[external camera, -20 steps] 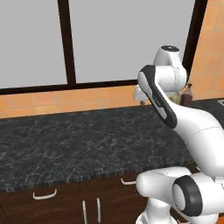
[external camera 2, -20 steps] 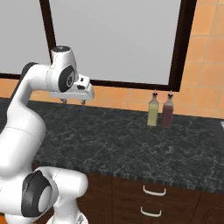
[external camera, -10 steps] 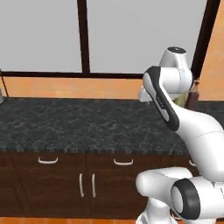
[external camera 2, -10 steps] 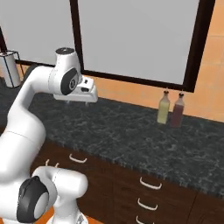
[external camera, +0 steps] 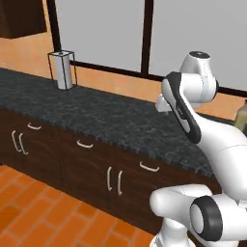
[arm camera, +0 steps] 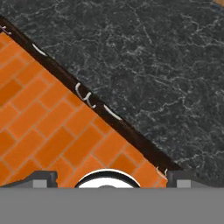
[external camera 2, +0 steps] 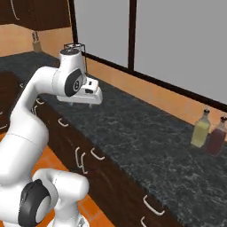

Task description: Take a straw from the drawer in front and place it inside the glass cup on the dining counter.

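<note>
Progress: at the outset, by my judgement. No straw is in hand, and neither glass cup nor dining counter appears in these views; every step (open the drawer, lift the straw, carry it over, drop it in the cup) is left to do.

Gripper [external camera 2: 91,103]: held high over the floor, just in front of the black speckled worktop [external camera 2: 146,133], pointing down. In the hand view the fingers [arm camera: 41,178] stand wide apart at the bottom corners, released, with nothing between them.

Task's thing: the straw is not visible; presumably it lies in one of the closed drawers [external camera: 149,173] under the worktop. Several fronts with curved silver handles [external camera: 149,167] run along the cabinet face, all flush. Which one is meant I cannot tell.

Surface: worktop largely bare. A wire-framed holder with a pale grey block [external camera: 63,70] stands toward its left end; two bottles [external camera 2: 208,134], one yellowish and one reddish, stand together at the right.

Room: orange brick-pattern floor [arm camera: 39,118], orange wall band below large dark-framed windows [external camera: 106,29], dark brown cabinets with paired vertical door handles [external camera: 114,181].
</note>
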{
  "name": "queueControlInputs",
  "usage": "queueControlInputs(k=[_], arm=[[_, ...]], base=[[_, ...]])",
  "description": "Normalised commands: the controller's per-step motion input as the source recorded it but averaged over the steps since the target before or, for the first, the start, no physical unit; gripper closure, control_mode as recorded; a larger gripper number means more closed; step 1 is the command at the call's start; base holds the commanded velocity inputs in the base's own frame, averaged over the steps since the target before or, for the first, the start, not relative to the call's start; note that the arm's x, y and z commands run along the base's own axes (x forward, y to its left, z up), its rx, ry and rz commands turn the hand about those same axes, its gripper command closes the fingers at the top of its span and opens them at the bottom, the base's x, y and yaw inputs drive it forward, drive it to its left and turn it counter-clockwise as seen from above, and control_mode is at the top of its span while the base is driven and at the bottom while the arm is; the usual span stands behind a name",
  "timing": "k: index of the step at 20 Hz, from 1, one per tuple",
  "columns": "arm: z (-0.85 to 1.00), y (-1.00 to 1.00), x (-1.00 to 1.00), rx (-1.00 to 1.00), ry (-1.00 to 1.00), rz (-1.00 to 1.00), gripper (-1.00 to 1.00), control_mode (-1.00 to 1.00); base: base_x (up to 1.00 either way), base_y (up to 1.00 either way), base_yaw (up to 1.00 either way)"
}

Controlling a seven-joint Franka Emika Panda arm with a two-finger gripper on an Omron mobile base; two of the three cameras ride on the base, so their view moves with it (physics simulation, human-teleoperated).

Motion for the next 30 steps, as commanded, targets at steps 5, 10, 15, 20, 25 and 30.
queueControlInputs(k=[5,10,15,20,25,30], arm=[[0.00,0.00,0.00,0.00,0.00,0.00,-1.00,1.00],[0.00,0.00,0.00,0.00,0.00,0.00,-1.00,1.00],[0.00,0.00,0.00,0.00,0.00,0.00,-1.00,1.00],[0.00,0.00,0.00,0.00,0.00,0.00,-1.00,1.00],[0.00,0.03,-0.01,-0.06,-0.10,0.11,-1.00,-1.00],[-0.11,0.87,0.01,-0.39,-0.11,-0.04,-1.00,-1.00]], base=[[-0.02,-0.70,0.70],[-0.13,-0.59,0.55],[-0.48,-0.63,0.31],[-0.12,-0.78,0.22],[0.00,0.00,0.00],[0.00,0.00,0.00]])
